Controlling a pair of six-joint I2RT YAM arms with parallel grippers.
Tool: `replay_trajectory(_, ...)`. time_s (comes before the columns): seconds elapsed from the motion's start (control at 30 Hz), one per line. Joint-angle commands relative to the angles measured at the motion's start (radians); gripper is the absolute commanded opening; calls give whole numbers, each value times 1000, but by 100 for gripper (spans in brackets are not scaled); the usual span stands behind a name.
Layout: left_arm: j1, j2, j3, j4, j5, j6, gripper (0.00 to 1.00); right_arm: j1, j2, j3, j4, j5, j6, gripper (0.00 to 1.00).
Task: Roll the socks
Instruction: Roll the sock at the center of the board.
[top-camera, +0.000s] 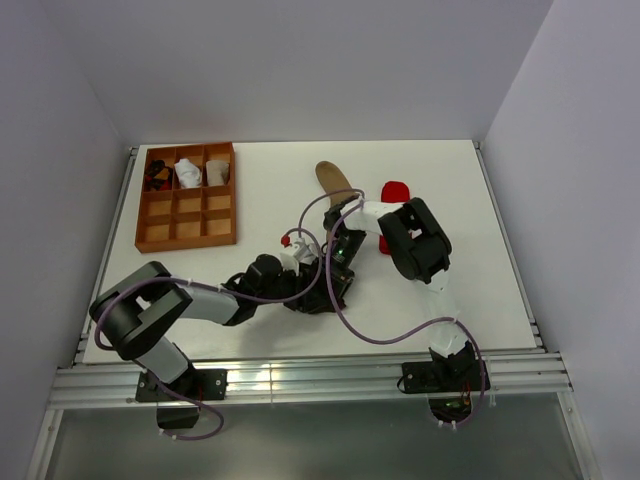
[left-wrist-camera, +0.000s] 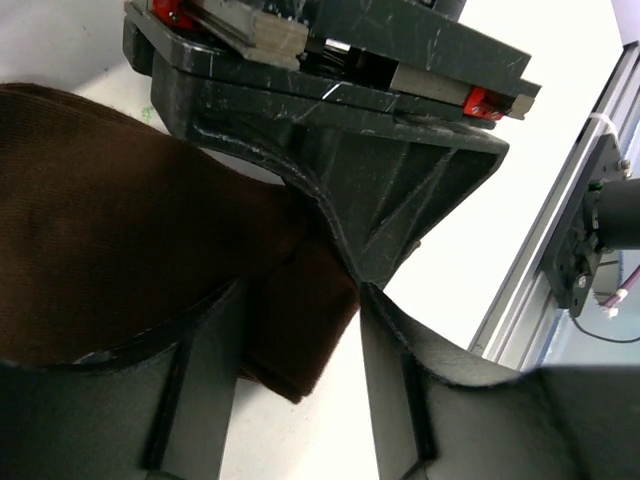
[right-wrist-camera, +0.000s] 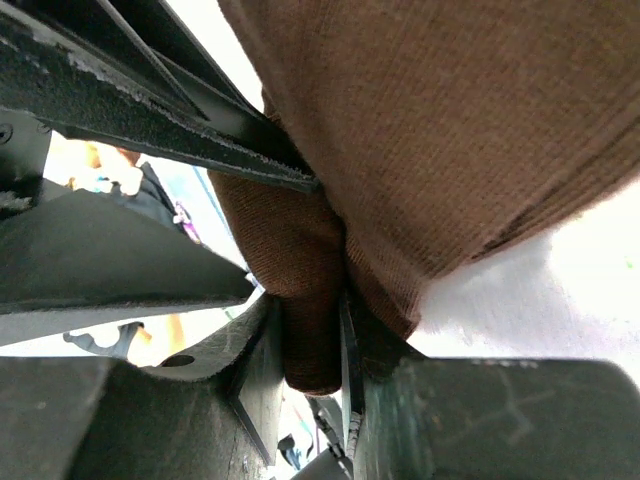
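right gripper (right-wrist-camera: 312, 345): narrow, pinching a fold of the brown sock (right-wrist-camera: 450, 130) | left gripper (left-wrist-camera: 300, 325): fingers either side of that sock's folded end, grip cannot be told | brown sock: mid-table (top-camera: 470, 220), between both grippers | tan sock (top-camera: 335, 180), red sock (top-camera: 395, 190): just beyond

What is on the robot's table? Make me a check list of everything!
Surface: white table.
Job's things: brown sock at the grippers; tan sock and red sock lie further back.
Clutter: wooden tray, small bundles in its back row.
Grippers: right gripper shut on the brown sock; left gripper open around a fold of it.
Cables: purple cable loops over the table.
Surroundings: grey walls, metal rail at the near edge.
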Motion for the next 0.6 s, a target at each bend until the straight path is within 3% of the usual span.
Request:
replay_trajectory(0.0, -18, 35, 8, -44, 17, 30, 49, -4, 16, 35, -4, 17, -12, 1)
replay_trajectory(0.17, -40, 90, 31, -71, 11, 30, 43, -6, 5, 34, 11, 22, 6, 2)
replay_trajectory(0.3, -55, 129, 39, -79, 2, 19, 26, -6, -7, 29, 31, 33, 23, 2)
replay_trajectory(0.43, -57, 147, 37, -85, 5, 13, 1, -16, -50, 8, 78, 33, 52, 20)
replay_trajectory(0.5, -57, 159, 39, -82, 17, 16, 0, -39, -66, 6, 82, 27, 52, 32)
replay_trajectory(0.57, -57, 161, 31, -67, 29, 18, 0, -62, -90, 9, 85, 16, 51, 38)
